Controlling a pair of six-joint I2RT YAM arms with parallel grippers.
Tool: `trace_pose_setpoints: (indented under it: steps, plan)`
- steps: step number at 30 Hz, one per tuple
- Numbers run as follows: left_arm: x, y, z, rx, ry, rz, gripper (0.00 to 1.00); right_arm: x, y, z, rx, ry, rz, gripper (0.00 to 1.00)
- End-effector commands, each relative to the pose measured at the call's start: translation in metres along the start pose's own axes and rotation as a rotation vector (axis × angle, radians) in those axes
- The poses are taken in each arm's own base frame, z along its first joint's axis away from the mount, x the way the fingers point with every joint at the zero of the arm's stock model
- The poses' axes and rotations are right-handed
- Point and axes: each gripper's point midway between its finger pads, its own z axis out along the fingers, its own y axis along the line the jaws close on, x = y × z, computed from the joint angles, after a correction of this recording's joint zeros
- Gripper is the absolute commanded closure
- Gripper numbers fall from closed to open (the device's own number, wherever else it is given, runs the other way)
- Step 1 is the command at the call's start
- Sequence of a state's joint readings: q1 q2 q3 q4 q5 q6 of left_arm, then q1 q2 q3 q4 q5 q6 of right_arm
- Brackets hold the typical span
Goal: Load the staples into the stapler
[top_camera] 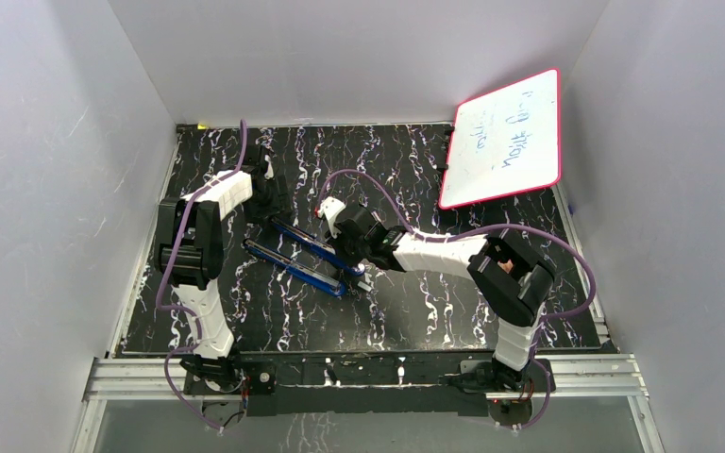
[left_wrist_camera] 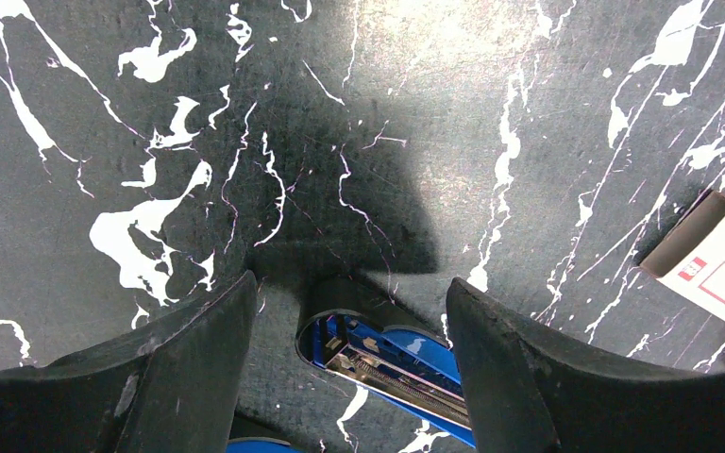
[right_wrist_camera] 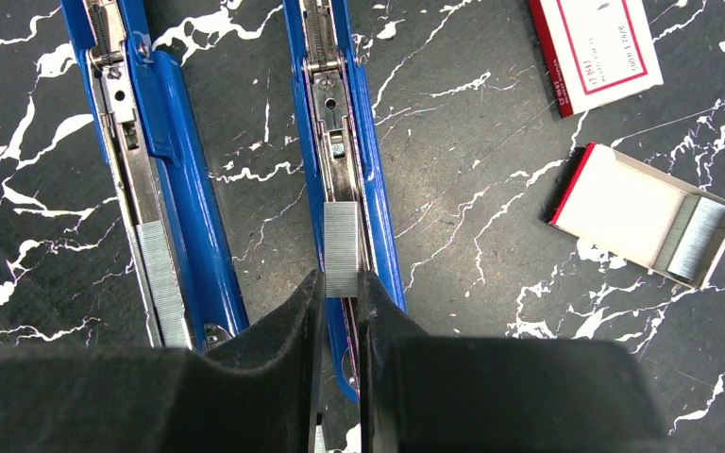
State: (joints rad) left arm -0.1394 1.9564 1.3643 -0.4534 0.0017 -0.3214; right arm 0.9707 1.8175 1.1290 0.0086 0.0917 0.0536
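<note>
Staple strip [right_wrist_camera: 342,247]: pinched at its near end by the right jaws, lying along the open channel of a blue stapler [right_wrist_camera: 380,236]; left jaws spread, gripping nothing, over one stapler end; hazard: a skewed release could leave the strip riding the rail or break it.

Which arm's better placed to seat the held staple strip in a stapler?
Right. The right tool pinches the staple strip directly over the blue stapler's open channel; the left tool is open and empty.
</note>
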Motion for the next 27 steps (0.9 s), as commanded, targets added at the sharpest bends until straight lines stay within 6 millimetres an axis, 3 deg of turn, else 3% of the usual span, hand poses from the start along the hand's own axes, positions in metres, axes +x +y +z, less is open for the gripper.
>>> trace_pose_setpoints:
  steps: [1, 7, 27]
  plan:
    - [0.000, -0.009, -0.004, 0.037, 0.019, 0.004, 0.29, -0.028, 0.000, -0.007, 0.010, -0.071, 0.011, 1.00]
    - [0.000, -0.009, -0.004, 0.037, 0.020, 0.005, 0.29, -0.040, -0.001, -0.016, 0.010, -0.124, 0.007, 1.00]
    - [0.001, -0.009, -0.003, 0.039, 0.026, 0.004, 0.29, -0.038, 0.000, -0.016, 0.008, -0.126, 0.004, 1.00]
